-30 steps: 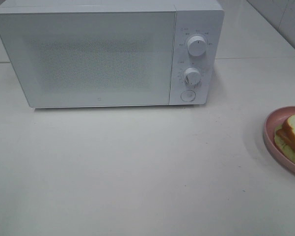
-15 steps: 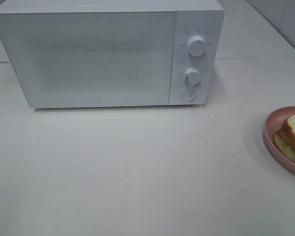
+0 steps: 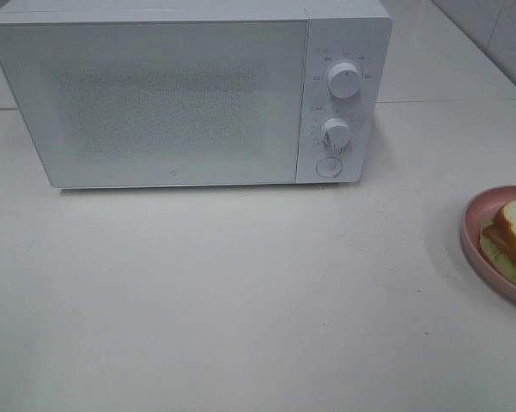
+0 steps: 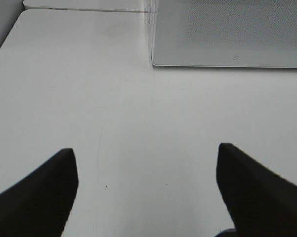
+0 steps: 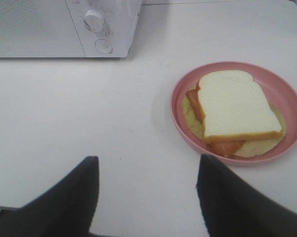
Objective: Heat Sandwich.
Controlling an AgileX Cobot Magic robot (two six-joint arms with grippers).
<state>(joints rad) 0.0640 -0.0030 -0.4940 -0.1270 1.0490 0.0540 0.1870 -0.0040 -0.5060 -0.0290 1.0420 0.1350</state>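
Two claws spread and idle, microwave door closed, nothing changed from a second before.
Left claw (image 4: 146, 190) hung spread over bare white surface (image 3: 240, 292) before the microwave (image 3: 189, 94); right claw (image 5: 148, 190) hung spread, near but apart from the sandwich (image 5: 234, 111), which lay flat on the pink plate (image 5: 180, 106) at the surface's right edge, top slice's rounded end toward the microwave.

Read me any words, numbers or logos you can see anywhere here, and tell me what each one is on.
No text can be read.
Microwave control panel: small markings ring both dials, too small and blurred to read.
Microwave door, lower edge: a tiny mark, illegible.
Pink plate and sandwich: no writing visible.
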